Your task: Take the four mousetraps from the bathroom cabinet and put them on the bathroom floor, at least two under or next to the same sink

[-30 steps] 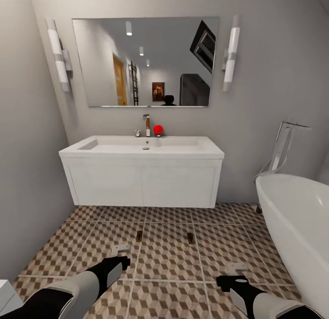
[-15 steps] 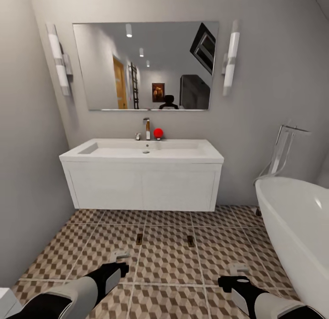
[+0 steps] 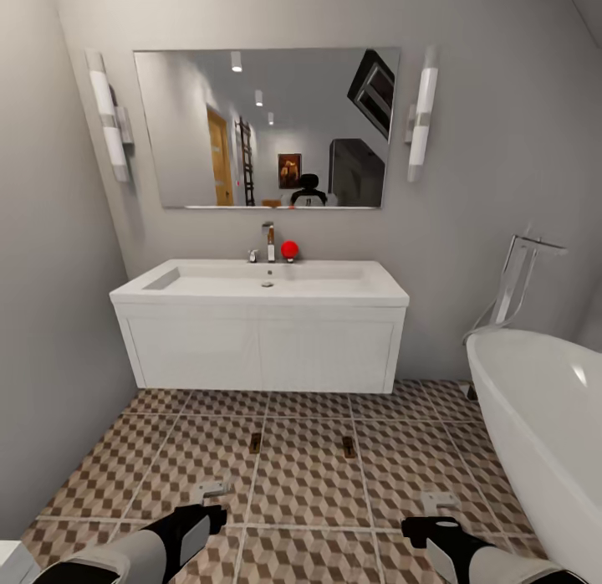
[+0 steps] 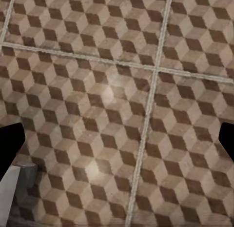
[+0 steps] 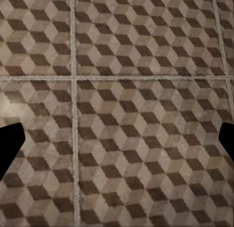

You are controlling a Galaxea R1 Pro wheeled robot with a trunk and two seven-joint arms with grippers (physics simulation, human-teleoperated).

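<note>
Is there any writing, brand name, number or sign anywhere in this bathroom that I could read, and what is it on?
None: no readable text in any view.
The framed picture reflected in the mirror is too small and blurred to tell whether it bears words.
The sink, bathtub and floor carry no lettering.

Matt patterned tiles cover the bathroom floor (image 3: pixel 309 475); the sink (image 3: pixel 267 284) is smooth white (chrome tap (image 3: pixel 268 241), glossy bathtub (image 3: pixel 543 417) at three o'clock).

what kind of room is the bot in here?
A bathroom, fairly clearly: a white sink with a chrome tap on a wall-hung vanity below a mirror, a white bathtub to the right, and a cube-patterned tiled floor.
</note>
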